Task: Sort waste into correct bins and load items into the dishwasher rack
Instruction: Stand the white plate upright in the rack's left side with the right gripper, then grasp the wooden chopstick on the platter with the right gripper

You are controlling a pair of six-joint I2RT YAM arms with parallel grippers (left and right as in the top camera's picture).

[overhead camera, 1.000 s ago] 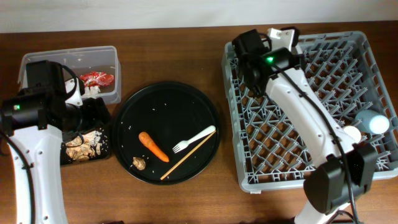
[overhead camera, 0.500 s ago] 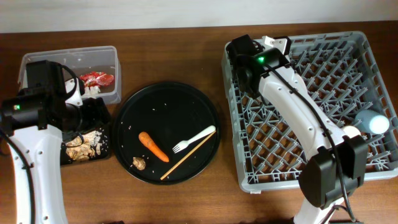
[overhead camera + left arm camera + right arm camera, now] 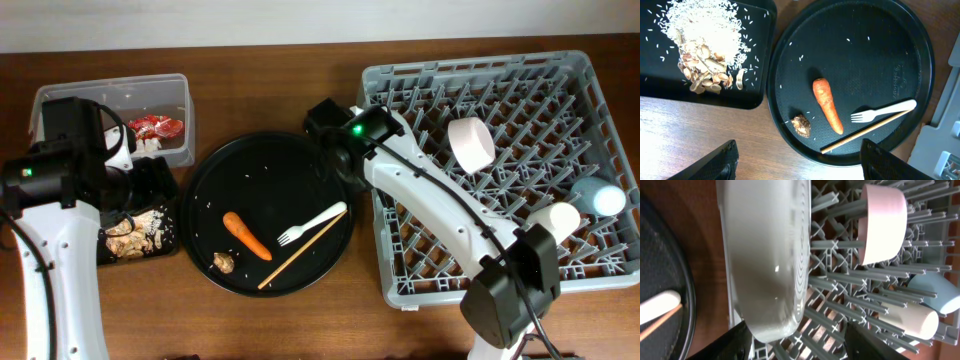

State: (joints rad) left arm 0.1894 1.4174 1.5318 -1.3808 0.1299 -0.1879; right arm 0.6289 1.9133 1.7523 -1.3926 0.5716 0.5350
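Overhead, the right arm reaches from the near right corner across the dishwasher rack (image 3: 440, 288), its head over the gap between the rack's left wall and the round black tray (image 3: 270, 180). On the right wrist view the right gripper (image 3: 797, 335) has its fingers spread wide with nothing clamped; beyond them the white plate (image 3: 765, 245) seems to stand on edge at the rack's left side, though overhead the arm hides it. Farther right in the rack lie the white bowl (image 3: 470, 143), the small white cup (image 3: 555, 218) and the light blue cup (image 3: 603, 197). The carrot (image 3: 246, 235), brown lump (image 3: 223, 262), white fork (image 3: 312, 224) and chopstick (image 3: 303, 250) lie on the round tray. The left gripper (image 3: 797, 147) hangs spread and empty over that tray's near left rim. Rice (image 3: 705, 30) sits in the shallow black tray (image 3: 757, 60); the red wrapper (image 3: 155, 127) lies in the clear tub (image 3: 110, 90).
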